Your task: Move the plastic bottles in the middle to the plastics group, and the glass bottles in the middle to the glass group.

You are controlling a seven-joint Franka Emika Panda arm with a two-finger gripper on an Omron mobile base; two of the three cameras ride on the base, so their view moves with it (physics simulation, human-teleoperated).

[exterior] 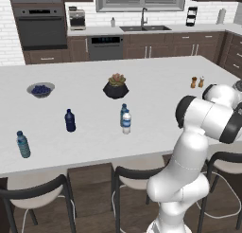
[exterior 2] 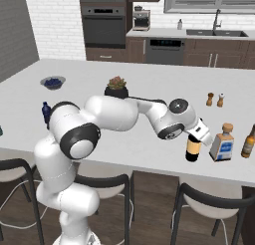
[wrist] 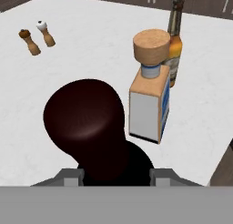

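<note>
Gripping the wine bottle [exterior 2: 193,148] below its dark red neck, our hand [exterior 2: 200,133] is closed on it; from the hand camera the foil top [wrist: 84,116] sticks up beyond the finger tips. We see the bottle standing upright on the bench [exterior 2: 149,79], near the front edge at the right end, just beside the squat amber bottle [exterior 2: 222,143] with its pale label and cork stopper. A slim amber beer bottle [exterior 2: 248,140] stands just past that one, close to the right edge. The salt and pepper shakers [exterior 2: 215,99] stand further back, well apart from these.

In the middle we see the two small water bottles [exterior: 125,119] touching or nearly so, the teal one behind the white-capped one. The dark blue bottle [exterior: 70,120] stands to their left, and the blue-labelled water bottle [exterior: 23,144] is far left near the front edge. A bowl [exterior: 40,89] holds dark berries; a black pot [exterior: 116,89] holds a succulent. Open bench lies between the groups
</note>
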